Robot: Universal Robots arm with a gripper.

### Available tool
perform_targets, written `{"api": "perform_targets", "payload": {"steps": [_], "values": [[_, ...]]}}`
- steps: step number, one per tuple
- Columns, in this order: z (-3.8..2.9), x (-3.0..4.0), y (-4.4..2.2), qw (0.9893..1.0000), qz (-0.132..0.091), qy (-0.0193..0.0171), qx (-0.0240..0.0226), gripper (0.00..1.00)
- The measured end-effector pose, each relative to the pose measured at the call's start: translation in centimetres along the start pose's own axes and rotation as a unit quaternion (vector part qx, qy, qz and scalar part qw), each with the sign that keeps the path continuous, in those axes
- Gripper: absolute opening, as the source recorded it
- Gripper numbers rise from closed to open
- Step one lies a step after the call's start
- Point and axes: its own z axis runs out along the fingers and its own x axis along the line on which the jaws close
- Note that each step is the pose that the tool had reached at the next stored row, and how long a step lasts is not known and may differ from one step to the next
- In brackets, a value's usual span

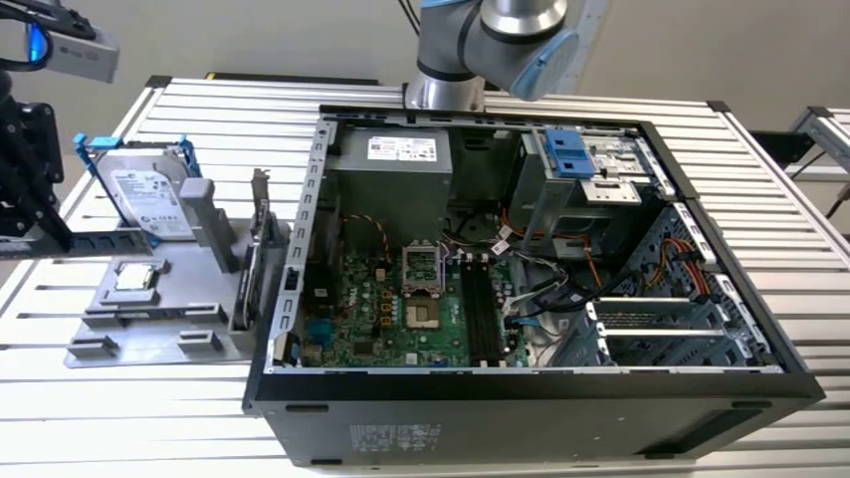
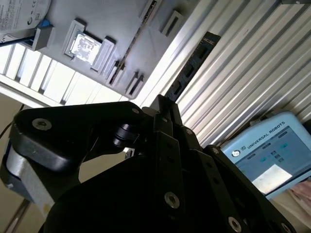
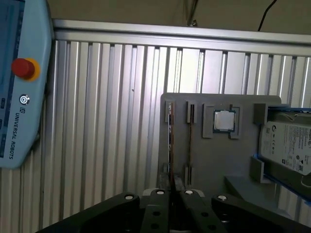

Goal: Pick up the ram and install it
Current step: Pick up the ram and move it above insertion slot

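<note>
1. Slatted table (image 1: pixel 199 110) carries the open computer case (image 1: pixel 531 418), with the grey holder (image 1: pixel 173 304) at its nine o'clock in the exterior view.
2. The ram (image 3: pixel 170 141) stands edge-on in the holder's slot, with the gripper (image 3: pixel 171 192) near its end; the gripper is closed.
3. Risk: an off-centre pinch could tilt the stick and jam it.
4. The first wrist view gives that alignment; the exterior view gives the case's memory slots (image 1: pixel 481 309).

On the table (image 1: pixel 199 110), the open computer case (image 1: pixel 531 418) lies at the exterior view's right, motherboard (image 1: pixel 385 309) inside and power supply (image 1: pixel 398 164) behind it — just beside it at that view's left sits the holder (image 1: pixel 146 319), with the hard drive (image 1: pixel 139 194) behind the processor (image 1: pixel 137 278)
</note>
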Motion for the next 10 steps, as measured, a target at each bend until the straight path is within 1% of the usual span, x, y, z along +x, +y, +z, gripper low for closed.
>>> {"api": "perform_targets", "payload": {"steps": [10], "values": [[-0.45, 0.02, 0.00, 1.0000, 0.000, 0.0000, 0.0000, 0.00]]}}
